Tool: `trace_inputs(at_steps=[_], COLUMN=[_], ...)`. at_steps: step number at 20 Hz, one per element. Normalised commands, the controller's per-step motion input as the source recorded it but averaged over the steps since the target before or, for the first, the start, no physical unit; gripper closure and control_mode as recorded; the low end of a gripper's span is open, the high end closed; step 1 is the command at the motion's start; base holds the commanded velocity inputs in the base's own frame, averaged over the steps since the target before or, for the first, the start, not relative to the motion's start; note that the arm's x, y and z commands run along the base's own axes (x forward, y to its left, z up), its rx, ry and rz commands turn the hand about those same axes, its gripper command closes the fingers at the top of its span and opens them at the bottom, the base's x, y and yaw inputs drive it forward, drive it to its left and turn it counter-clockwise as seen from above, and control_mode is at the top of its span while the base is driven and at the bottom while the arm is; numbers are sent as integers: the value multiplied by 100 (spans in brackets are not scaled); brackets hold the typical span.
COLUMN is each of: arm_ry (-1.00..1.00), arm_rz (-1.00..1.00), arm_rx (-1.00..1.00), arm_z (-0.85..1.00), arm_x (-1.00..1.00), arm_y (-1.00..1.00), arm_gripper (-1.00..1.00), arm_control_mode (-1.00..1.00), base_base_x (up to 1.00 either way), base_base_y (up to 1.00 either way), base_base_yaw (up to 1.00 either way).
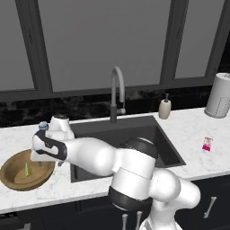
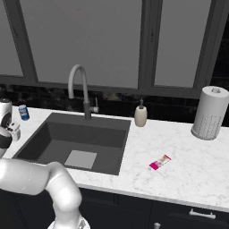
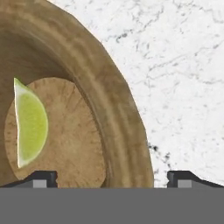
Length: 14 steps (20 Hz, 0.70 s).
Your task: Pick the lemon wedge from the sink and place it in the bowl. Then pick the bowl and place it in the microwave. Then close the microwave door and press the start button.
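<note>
White marble counter [image 1: 197,130] w/ the dark sink [image 1: 134,134] in the middle, wooden bowl [image 1: 11,173] sits left of it. Lemon wedge [image 3: 29,124] is lying on the bowl's flat bottom. Tool [image 3: 111,177] hangs right over the bowl's rim, fingers spread wide, gripping nothing.

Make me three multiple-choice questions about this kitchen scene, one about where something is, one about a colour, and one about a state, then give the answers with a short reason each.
1. Where is the lemon wedge?
A. In the sink
B. In the bowl
C. On the counter by the paper towel roll

2. What colour is the small packet on the counter right of the sink?
A. Pink
B. Blue
C. Black

3. How is the gripper?
A. Shut on the wedge
B. Shut on the bowl rim
C. Open, holding nothing

Answers:
1 B, the wedge lies on the floor of the bowl.
2 A, the packet is bright pink.
3 C, the fingertips stand wide apart, one on each side of the bowl rim.
</note>
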Motion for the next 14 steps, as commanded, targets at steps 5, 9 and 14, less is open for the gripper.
trace_inputs(at_steps=[5, 9, 14], arm_ry=[9, 3, 0], arm_rz=[0, 0, 0], arm_rx=[0, 0, 0], arm_z=[-26, -14, -6], arm_x=[2, 0, -3], arm_y=[22, 3, 0], arm_gripper=[100, 100, 100], arm_control_mode=[-100, -100, -100], base_base_x=[0, 0, 0], base_base_y=[0, 0, 0], base_base_yaw=[0, 0, 0])
